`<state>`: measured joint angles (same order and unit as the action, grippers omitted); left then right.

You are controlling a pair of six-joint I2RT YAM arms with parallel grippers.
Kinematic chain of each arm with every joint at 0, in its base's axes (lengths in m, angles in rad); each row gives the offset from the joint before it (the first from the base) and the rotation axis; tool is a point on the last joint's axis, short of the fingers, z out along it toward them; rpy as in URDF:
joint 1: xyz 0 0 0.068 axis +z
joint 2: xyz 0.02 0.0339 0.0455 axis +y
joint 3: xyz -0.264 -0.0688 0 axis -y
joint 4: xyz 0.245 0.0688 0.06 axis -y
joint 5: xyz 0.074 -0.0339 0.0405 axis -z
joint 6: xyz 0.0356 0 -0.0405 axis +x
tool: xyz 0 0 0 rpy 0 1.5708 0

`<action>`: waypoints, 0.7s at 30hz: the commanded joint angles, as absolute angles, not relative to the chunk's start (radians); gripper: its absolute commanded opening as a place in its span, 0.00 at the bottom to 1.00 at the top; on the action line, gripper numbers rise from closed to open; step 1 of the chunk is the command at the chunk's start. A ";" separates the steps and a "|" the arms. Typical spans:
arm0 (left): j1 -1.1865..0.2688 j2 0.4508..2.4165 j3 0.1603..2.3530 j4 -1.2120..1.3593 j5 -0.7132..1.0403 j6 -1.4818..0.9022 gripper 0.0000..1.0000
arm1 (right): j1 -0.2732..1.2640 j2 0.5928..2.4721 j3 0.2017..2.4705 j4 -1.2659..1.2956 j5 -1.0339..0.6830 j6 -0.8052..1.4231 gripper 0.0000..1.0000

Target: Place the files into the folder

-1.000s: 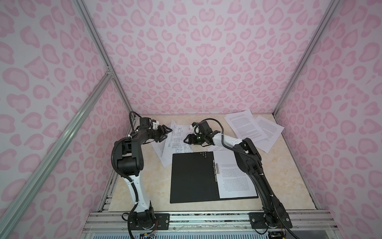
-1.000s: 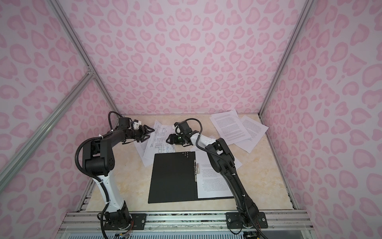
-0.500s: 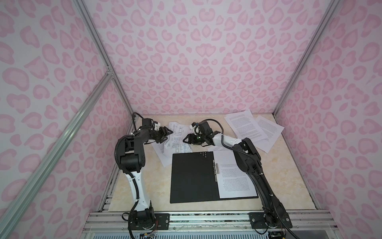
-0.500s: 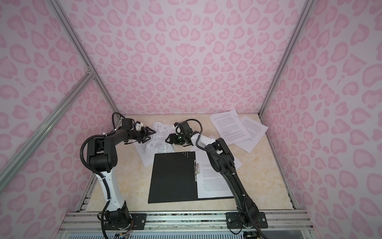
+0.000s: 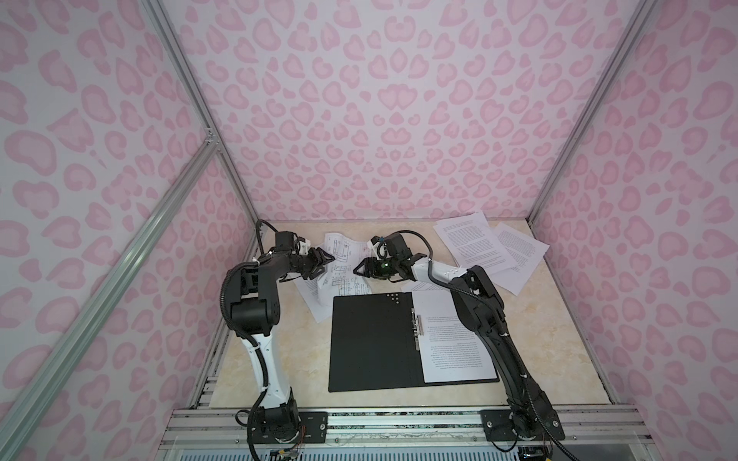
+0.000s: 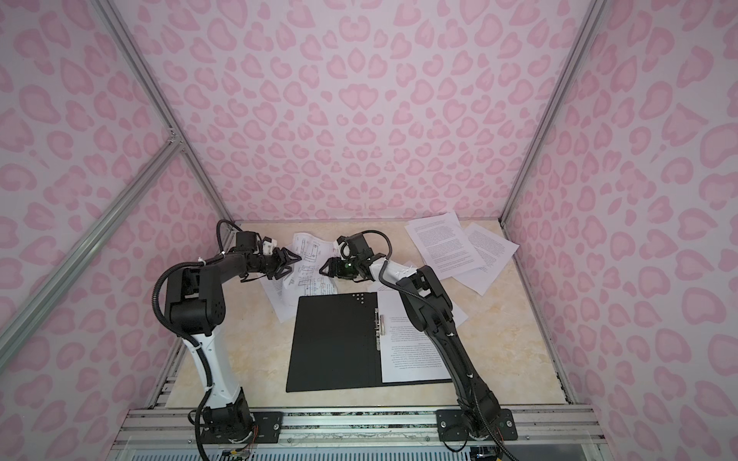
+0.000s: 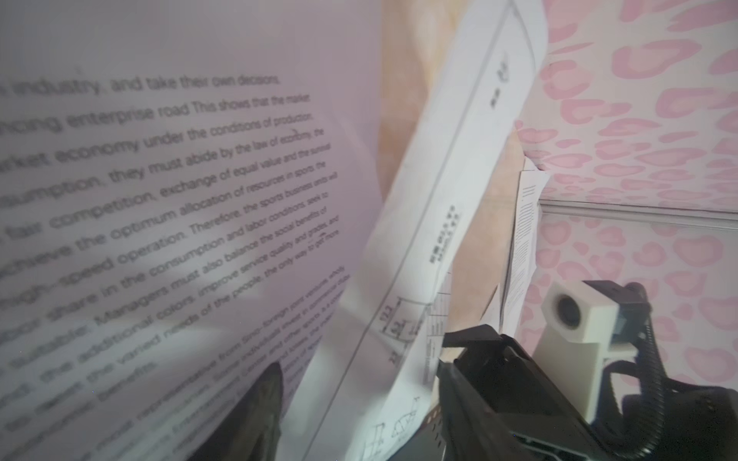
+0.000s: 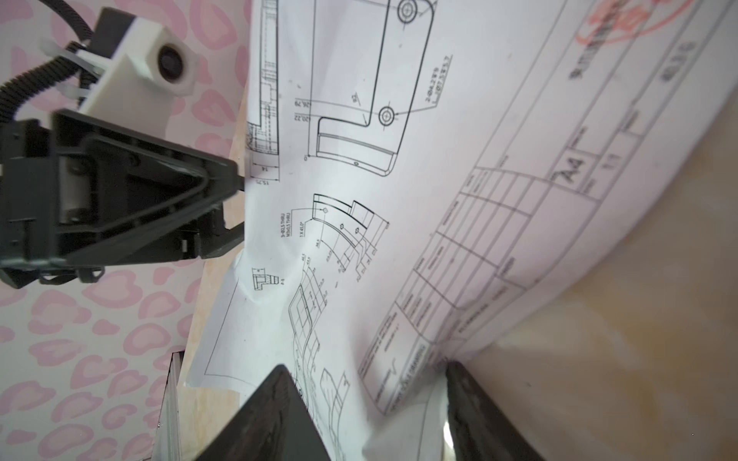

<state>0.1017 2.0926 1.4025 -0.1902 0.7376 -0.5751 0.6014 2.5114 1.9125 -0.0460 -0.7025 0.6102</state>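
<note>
The folder (image 5: 371,343) (image 6: 331,343) lies open with its black inside up, and one printed file (image 5: 455,343) rests on its right half. Behind it, files with line drawings (image 5: 343,263) (image 6: 309,259) bow upward between my two grippers. On their left edge is my left gripper (image 5: 325,261) (image 6: 293,261) (image 7: 371,355), open, with sheet edges between its wide jaws. My right gripper (image 5: 359,271) (image 6: 324,268) (image 8: 367,367) is open at their right side, and the buckled drawing sheet (image 8: 399,199) stands between its fingers. A text sheet (image 7: 159,199) fills the left half of the left wrist view.
Two more text sheets (image 5: 471,243) (image 5: 519,255) overlap at the back right corner. Another sheet (image 5: 315,303) pokes out past the folder's far left corner. Pink patterned walls (image 5: 379,119) close in the table on three sides. A metal rail (image 5: 399,419) runs along the front.
My left gripper has dipped slightly. The right gripper has barely moved. The drawing sheets bow up more between the two.
</note>
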 commanded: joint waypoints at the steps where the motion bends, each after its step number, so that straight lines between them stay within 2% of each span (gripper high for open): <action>1: 0.109 2.048 1.392 -0.130 0.763 -0.579 0.71 | 0.601 2.533 1.892 -0.094 -0.712 0.633 0.64; 5: 0.109 2.068 1.389 -0.117 0.805 -0.592 0.70 | 0.598 2.536 1.891 -0.081 -0.722 0.641 0.64; 9: 0.107 2.075 1.376 -0.078 0.828 -0.590 0.78 | 0.596 2.540 1.888 -0.069 -0.736 0.647 0.63; 11: 0.107 2.095 1.395 -0.097 0.828 -0.576 0.78 | 0.595 2.544 1.888 -0.062 -0.742 0.652 0.63; 16: 0.099 2.119 1.422 -0.177 0.755 -0.503 0.76 | 0.589 2.550 1.882 -0.045 -0.754 0.666 0.63; 19: 0.098 2.088 1.356 -0.073 0.820 -0.499 0.85 | 0.588 2.552 1.876 -0.031 -0.762 0.675 0.63; 21: 0.099 2.087 1.351 -0.066 0.833 -0.489 0.86 | 0.588 2.553 1.875 -0.029 -0.762 0.675 0.63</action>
<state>0.0990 2.1071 1.3617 -0.1112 0.7910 -0.5270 0.5865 2.5298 1.8904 0.0471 -0.7788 0.6621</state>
